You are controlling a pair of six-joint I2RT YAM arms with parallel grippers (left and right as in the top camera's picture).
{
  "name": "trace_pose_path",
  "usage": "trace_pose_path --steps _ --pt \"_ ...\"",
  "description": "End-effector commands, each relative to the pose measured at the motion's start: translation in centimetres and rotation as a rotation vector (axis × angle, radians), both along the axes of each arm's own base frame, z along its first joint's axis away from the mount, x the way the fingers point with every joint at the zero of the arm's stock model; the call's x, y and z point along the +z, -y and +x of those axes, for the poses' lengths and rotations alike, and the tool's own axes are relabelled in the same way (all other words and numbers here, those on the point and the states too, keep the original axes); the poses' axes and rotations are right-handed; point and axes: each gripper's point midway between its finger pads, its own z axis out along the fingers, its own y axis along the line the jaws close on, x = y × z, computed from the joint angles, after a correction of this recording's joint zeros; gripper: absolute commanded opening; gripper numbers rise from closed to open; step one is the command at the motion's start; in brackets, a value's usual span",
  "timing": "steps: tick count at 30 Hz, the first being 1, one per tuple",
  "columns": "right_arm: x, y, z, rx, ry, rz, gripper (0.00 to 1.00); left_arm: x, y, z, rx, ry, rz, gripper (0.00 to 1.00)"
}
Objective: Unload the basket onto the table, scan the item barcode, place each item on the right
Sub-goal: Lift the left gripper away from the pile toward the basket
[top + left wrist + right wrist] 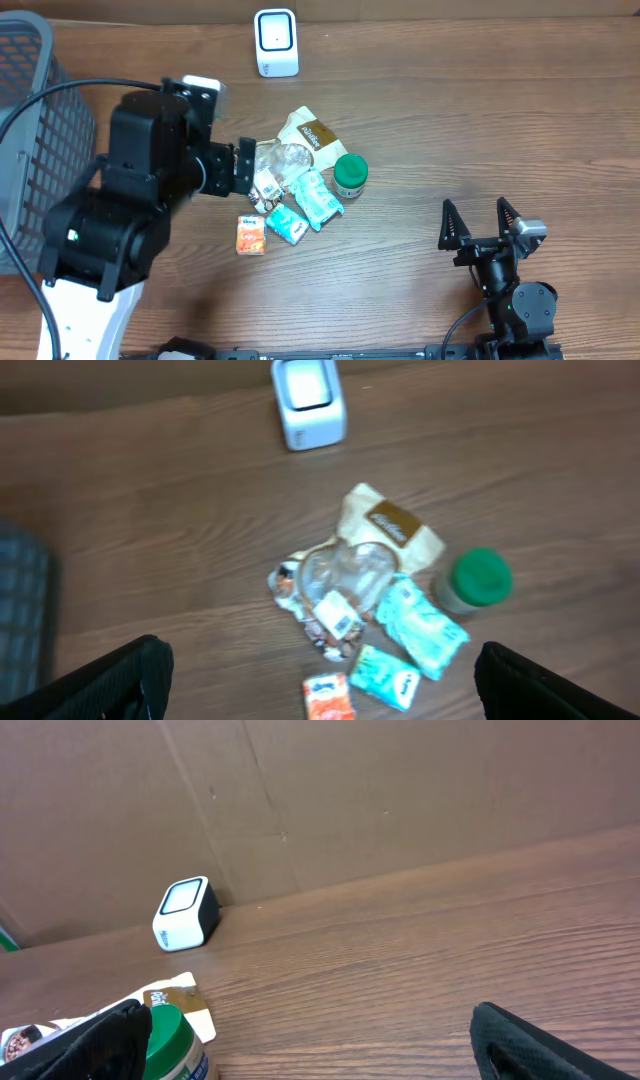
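Note:
A small pile of items lies mid-table: a green-lidded jar (350, 175) (475, 580) (165, 1040), a beige pouch (312, 133) (392, 530), a crinkly clear bag (278, 160) (345, 570), two teal packets (318, 197) (420, 625) and an orange packet (251, 235) (328, 698). The white barcode scanner (276, 42) (308, 402) (186, 913) stands at the back edge. My left gripper (245, 170) (320, 680) hovers open just left of the pile, holding nothing. My right gripper (480, 215) (300, 1040) stands open and empty at the front right, well away from the pile.
A dark mesh basket (25, 120) (20, 610) stands at the left edge, beside the left arm. A brown cardboard wall (350, 790) runs behind the scanner. Bare wooden tabletop (480, 110) stretches between the pile and the right gripper.

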Motion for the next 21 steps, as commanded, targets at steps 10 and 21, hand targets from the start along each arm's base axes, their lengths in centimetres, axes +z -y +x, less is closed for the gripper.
trace_pose_path --steps 10,21 --pt "-0.2 -0.2 0.0 0.01 0.002 0.006 1.0 1.2 -7.3 0.8 0.199 0.013 -0.083 1.0" --pt "-0.1 -1.1 -0.2 0.065 0.006 0.009 1.0 0.5 -7.5 -0.2 0.113 -0.031 -0.127 1.0"
